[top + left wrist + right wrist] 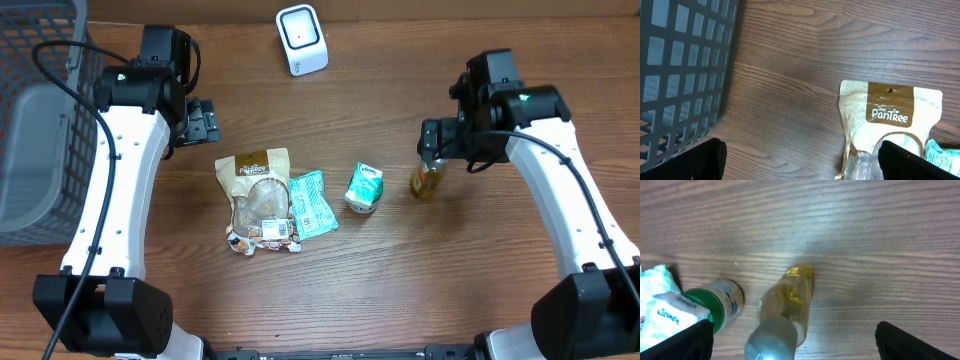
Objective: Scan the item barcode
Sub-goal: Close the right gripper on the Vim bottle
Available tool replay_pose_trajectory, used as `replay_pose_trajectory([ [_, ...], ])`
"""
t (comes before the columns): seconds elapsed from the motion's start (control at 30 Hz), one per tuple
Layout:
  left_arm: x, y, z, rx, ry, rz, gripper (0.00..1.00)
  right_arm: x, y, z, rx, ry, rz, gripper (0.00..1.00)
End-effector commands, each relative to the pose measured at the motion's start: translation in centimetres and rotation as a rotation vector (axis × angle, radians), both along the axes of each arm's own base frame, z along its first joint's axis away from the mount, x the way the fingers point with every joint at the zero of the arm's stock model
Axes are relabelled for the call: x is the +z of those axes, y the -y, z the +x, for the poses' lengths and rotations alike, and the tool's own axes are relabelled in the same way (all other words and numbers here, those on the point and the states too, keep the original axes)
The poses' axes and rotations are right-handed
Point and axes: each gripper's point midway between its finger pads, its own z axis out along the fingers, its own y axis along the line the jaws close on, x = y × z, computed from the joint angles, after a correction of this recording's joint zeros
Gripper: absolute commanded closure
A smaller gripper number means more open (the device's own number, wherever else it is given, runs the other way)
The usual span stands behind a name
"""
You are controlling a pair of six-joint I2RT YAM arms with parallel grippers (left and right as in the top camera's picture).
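Overhead and wrist views of the wooden desk. Far left: a grey mesh basket. Beside it, the left claw is released, its fingers spread wide above bare wood and grasping nothing. Centre-left: a tan PanTree pouch lies flat, with a white scanner standing at the desk's far edge. A teal packet touches the pouch's right side, and a green-and-white pack lies near it. Right: a small bottle of yellow liquid rests on the desk. The right claw is released, its fingers on either side of the bottle, clear of it.
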Motion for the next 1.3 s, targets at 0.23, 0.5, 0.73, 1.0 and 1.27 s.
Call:
replay_pose_trajectory([
  [0.23, 0.3, -0.4, 0.3, 0.002, 0.009, 0.014, 0.00, 1.2, -2.4, 1.3, 0.017, 0.053, 0.121, 0.11],
  [0.5, 0.3, -0.4, 0.3, 0.002, 0.009, 0.014, 0.00, 0.1, -1.1, 0.3, -0.077, 0.032, -0.081, 0.16],
  [0.73, 0.3, -0.4, 0.3, 0.002, 0.009, 0.014, 0.00, -2.1, -2.4, -0.1, -0.039, -0.036, -0.103, 0.16],
  [1.0, 0.3, -0.4, 0.3, 0.002, 0.009, 0.014, 0.00, -4.9, -2.2, -0.6, -0.035, -0.136, -0.135, 0.23],
  [1.27, 0.3, -0.4, 0.3, 0.002, 0.009, 0.014, 0.00, -4.8, -1.2, -0.7, -0.045, -0.136, -0.189, 0.30],
])
